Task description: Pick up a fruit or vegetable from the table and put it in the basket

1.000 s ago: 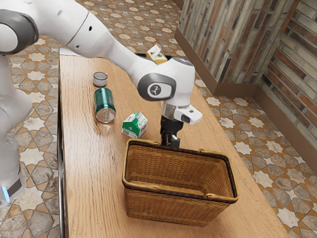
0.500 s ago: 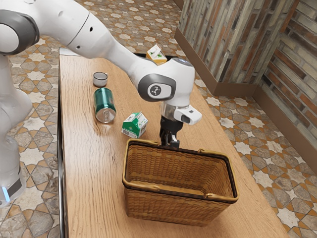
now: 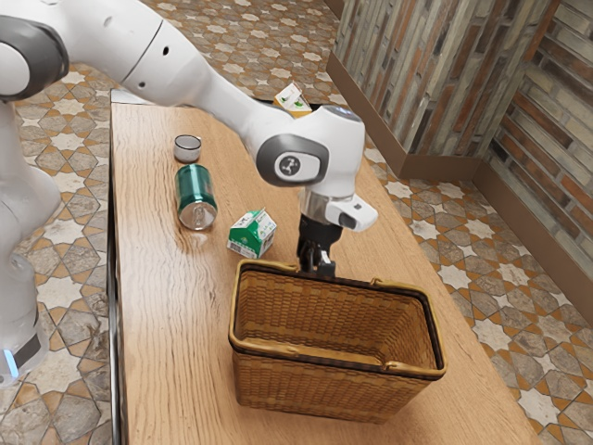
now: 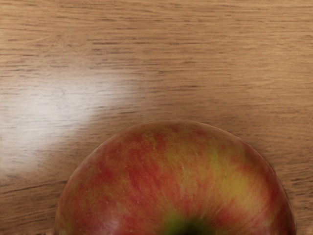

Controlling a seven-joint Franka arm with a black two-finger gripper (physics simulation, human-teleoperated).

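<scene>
Apple (image 4: 176, 183) at gripper (image 3: 317, 268), over table (image 3: 157, 324), stem hollow towards wrist camera. Whether lifted: can't tell. Gripper low, just beyond basket (image 3: 320, 389); how wide it stands, or any hold on apple: can't tell. Likely step: grasp. Centre on stem, squeeze evenly round widest part; round skin could roll. Then lift straight, well above rim, before crossing. Carton (image 3: 251, 234) near; avoid sideways sweep.

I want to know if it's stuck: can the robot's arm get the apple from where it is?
Probably yes. The apple looks close under the arm's end, with nothing seen in front of it in the wrist view. The basket stands very near, though, so its rim might get bumped.
</scene>
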